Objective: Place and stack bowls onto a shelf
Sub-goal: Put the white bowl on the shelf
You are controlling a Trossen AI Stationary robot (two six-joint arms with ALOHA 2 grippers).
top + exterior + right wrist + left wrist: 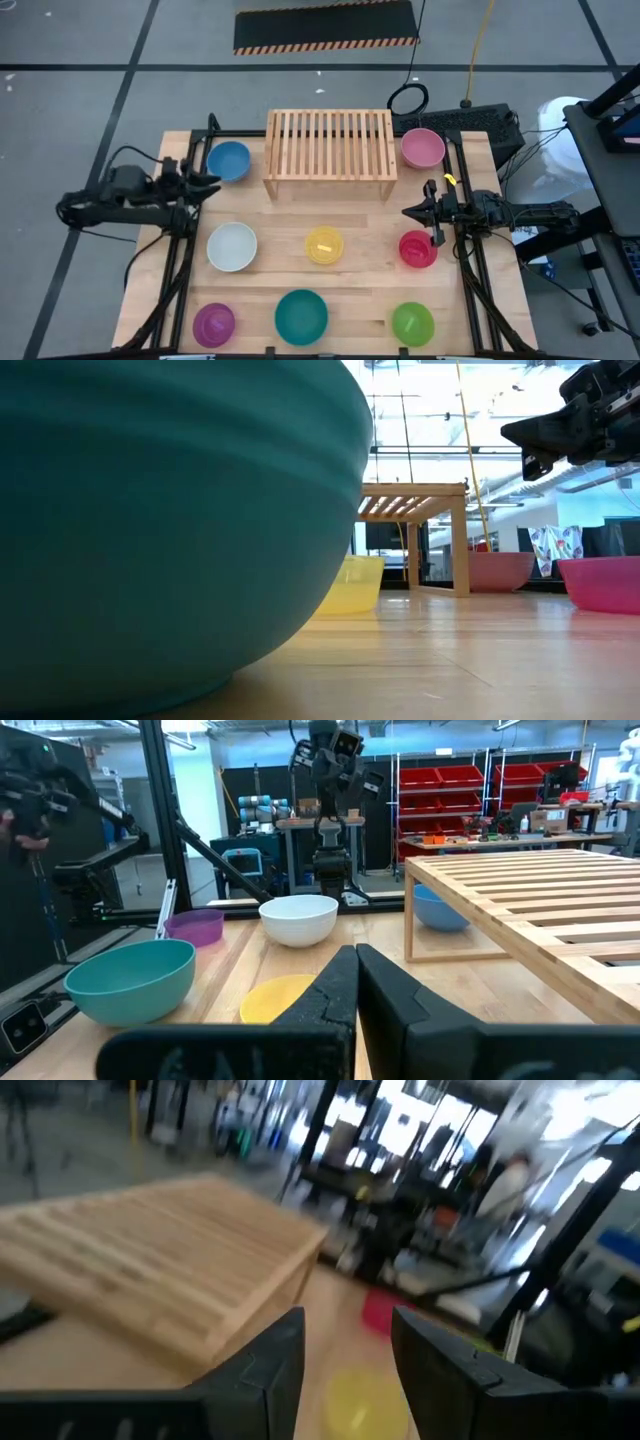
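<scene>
High and left wrist views only: green bowl (412,322); right gripper (356,982) closed empty, left gripper (347,1342) parted.

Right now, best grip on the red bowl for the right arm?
Probably pinch the rim, coming straight down. The red bowl sits upright and open-side up on the table, with nothing stacked in it, so its thin wall is the only part two fingers can span. The right gripper, fingers shut, hovers just beyond its far rim; take that near edge, one finger inside, one outside.
</scene>
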